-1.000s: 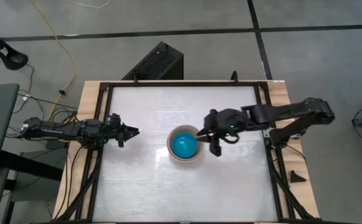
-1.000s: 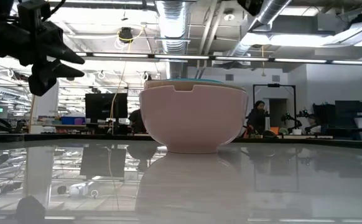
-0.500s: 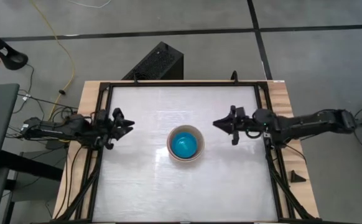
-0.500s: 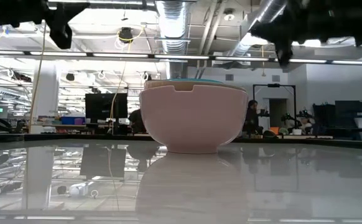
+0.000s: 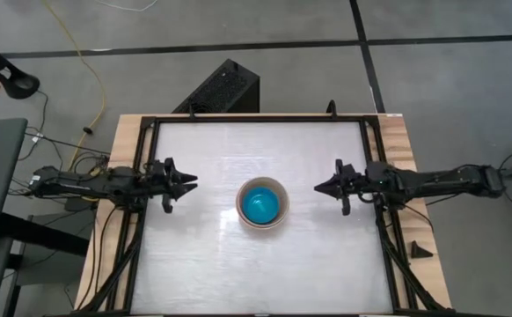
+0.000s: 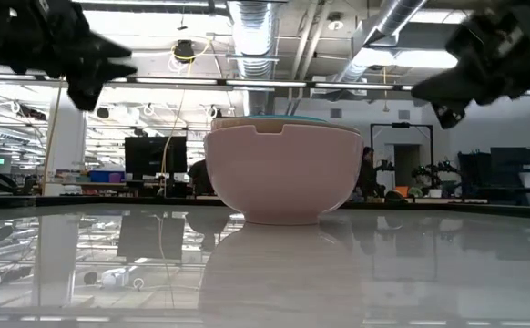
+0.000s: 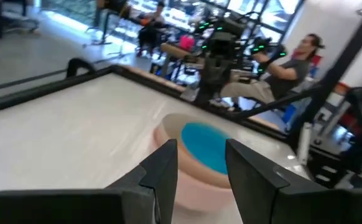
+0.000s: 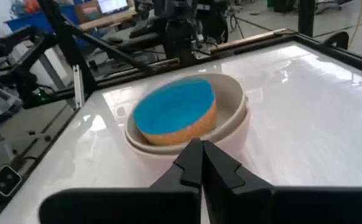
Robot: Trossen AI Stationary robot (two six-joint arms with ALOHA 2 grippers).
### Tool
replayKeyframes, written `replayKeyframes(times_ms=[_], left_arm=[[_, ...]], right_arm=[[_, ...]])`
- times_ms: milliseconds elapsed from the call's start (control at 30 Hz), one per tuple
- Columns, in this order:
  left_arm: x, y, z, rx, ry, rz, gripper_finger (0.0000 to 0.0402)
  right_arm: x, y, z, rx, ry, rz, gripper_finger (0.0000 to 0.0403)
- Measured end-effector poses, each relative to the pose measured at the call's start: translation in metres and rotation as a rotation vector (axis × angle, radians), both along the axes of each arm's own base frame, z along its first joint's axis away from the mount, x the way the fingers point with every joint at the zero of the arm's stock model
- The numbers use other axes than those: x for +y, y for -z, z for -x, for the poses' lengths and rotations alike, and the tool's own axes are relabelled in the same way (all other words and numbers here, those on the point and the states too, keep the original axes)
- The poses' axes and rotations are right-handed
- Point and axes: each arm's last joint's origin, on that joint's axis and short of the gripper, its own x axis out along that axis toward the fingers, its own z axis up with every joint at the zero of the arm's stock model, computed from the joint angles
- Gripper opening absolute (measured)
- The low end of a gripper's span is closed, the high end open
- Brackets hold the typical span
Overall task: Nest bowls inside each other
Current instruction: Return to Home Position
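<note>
The bowls stand nested in one stack (image 5: pixel 262 203) at the middle of the white table. The salmon-pink bowl (image 6: pixel 283 173) is outermost and rests on its base. A cream-white bowl (image 8: pixel 231 102) sits in it, and a teal-blue bowl (image 8: pixel 175 107) is innermost. My left gripper (image 5: pixel 193 181) hangs level near the table's left edge and points at the stack. Its fingers (image 7: pixel 166 163) stand a little apart, with nothing between them. My right gripper (image 5: pixel 319 187) hangs level near the right edge, shut (image 8: pixel 201 150) and pointing at the stack. Both are well clear of the bowls.
A black frame rail (image 5: pixel 144 132) runs around the table top. A black box (image 5: pixel 225 88) stands on the floor beyond the far edge. Bare white table lies on every side of the stack. A person (image 7: pixel 302 53) sits in the room behind.
My right gripper has drawn back from the stack's right rim toward the table's right edge, sunk lower and shut with nothing in it. My left gripper has rolled about its own line and stays near the left edge. The stack has not moved.
</note>
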Motion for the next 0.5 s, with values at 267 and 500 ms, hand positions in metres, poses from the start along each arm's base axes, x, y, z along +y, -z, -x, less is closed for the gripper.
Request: replayKeyframes(times_ms=[267,500], left_arm=[[0.000,0.033,-0.002,-0.023,-0.016,0.088,0.0123],[0.002,0.038,-0.002,0.007,-0.056,0.141,0.0123]], right_arm=[[0.002,0.034,0.012,-0.027,-0.044,-0.013,0.0032],[0.002,0.038,0.013,0.008,-0.041,-0.049,0.0038]])
